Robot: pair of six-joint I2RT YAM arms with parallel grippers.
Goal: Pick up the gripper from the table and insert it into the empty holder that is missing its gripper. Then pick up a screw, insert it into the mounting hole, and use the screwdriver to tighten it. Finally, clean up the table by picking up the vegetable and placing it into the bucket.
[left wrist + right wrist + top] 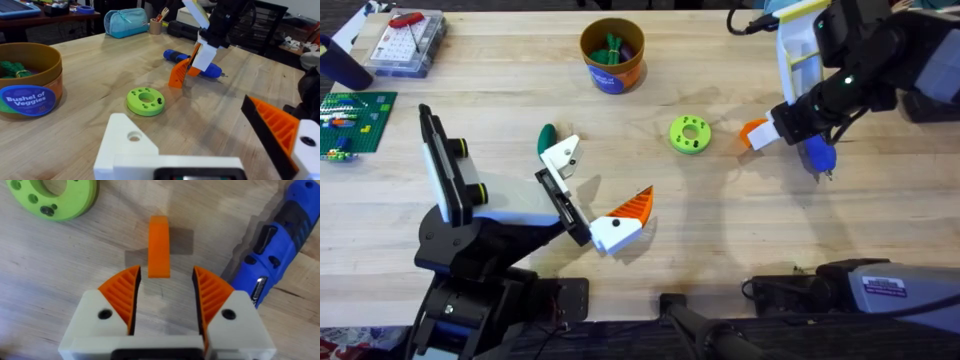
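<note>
Step 1, the pickup of the gripper. R fingers (120, 297) are open abt halfway and hold nothing yet. The gripper (159, 247) stands on edge in the gap, just ahead of the tips: a narrow orange strip seen end-on, roughly centred, clear of both pads. Its white base can't be made out from the R wrist.

Next move, as I judge it: ease fwd a little so the pads lie along its sides, close, then lift and carry it across to the holder (560, 156). It's thin and upright, so an off-centre close could tip it.

Just beside the R fingers lies the blue screwdriver (280, 255); on the other side, near but apart, the green disc (55, 197). All sit on the worktop (740, 230).

L finger (272, 130) and the bare holder stand wide apart on the black bar (563, 205), nothing between them, well off from the gripper. The bucket (612, 55) is at the far side with green veg in it.
</note>
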